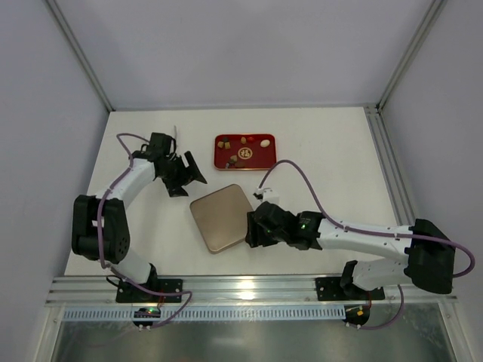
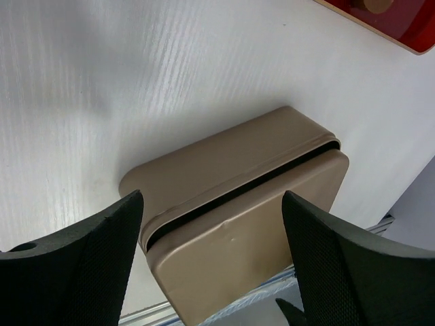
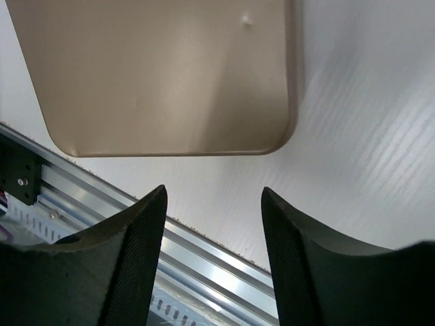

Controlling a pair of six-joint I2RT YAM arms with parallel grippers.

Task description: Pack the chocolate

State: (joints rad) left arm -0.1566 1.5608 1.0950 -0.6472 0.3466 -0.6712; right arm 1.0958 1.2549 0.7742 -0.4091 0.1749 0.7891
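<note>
A closed gold tin (image 1: 219, 217) lies flat in the middle of the table; it also shows in the left wrist view (image 2: 238, 204) and in the right wrist view (image 3: 163, 75). Several tiny chocolates (image 1: 244, 149), brown, tan and cream, sit on a flat red tray (image 1: 225, 161) behind the tin; a corner of the tray shows in the left wrist view (image 2: 408, 20). My left gripper (image 1: 183, 177) is open and empty, up-left of the tin. My right gripper (image 1: 252, 228) is open and empty at the tin's right edge.
The table's near edge is an aluminium rail (image 1: 249, 290), seen close under the right gripper (image 3: 204, 251). White walls and frame posts enclose the table on three sides.
</note>
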